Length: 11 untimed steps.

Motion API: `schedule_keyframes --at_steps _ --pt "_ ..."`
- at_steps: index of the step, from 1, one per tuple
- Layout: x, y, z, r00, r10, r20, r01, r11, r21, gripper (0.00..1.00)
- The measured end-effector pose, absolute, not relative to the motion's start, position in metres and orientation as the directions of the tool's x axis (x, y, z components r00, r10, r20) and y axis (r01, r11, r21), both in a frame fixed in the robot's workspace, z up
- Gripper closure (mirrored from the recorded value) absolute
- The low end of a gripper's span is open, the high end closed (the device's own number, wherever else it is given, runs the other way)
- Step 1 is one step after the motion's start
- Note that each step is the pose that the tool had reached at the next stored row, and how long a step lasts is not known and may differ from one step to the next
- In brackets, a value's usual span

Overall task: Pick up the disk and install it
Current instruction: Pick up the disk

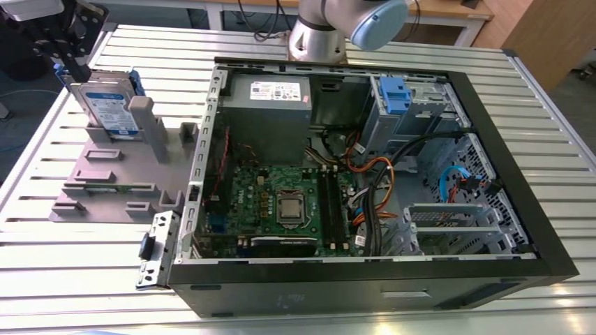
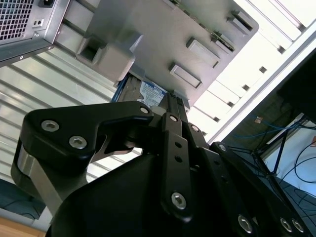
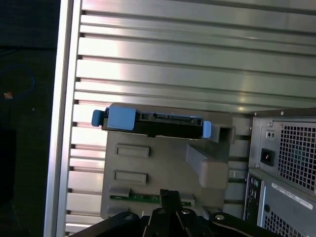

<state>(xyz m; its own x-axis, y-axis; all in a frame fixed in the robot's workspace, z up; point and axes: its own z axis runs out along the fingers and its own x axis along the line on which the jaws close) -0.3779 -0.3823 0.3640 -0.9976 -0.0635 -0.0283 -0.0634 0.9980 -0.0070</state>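
The disk [image 1: 110, 105] stands on edge in the grey plastic stand [image 1: 102, 171] at the exterior view's left, its white-and-blue label facing the exterior camera and a blue bracket around it. My gripper [image 1: 79, 70] hangs just above and behind the disk's top edge, not touching it. In the first wrist view the disk [image 3: 158, 123] shows edge-on with blue bracket ends, and the gripper [image 3: 170, 193] sits apart from it over the stand [image 3: 163, 168]. The second wrist view has the fingers meeting at the gripper [image 2: 173, 101], shut on nothing, with the disk [image 2: 150, 91] beyond them.
An open computer case [image 1: 521, 139] lies on the slatted metal table [image 1: 93, 279], right of the stand. Inside it are a motherboard [image 1: 279, 202], a power supply [image 1: 270, 98], loose cables [image 1: 373, 174] and a drive bay with a blue bracket [image 1: 396, 94]. The arm's base [image 1: 317, 35] stands behind the case.
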Motion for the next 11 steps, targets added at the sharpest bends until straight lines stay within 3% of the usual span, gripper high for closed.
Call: schedule_keyframes --at_steps 11 --pt "-0.3779 -0.3823 0.3640 -0.996 -0.080 -0.028 -0.080 0.997 -0.007 0.89"
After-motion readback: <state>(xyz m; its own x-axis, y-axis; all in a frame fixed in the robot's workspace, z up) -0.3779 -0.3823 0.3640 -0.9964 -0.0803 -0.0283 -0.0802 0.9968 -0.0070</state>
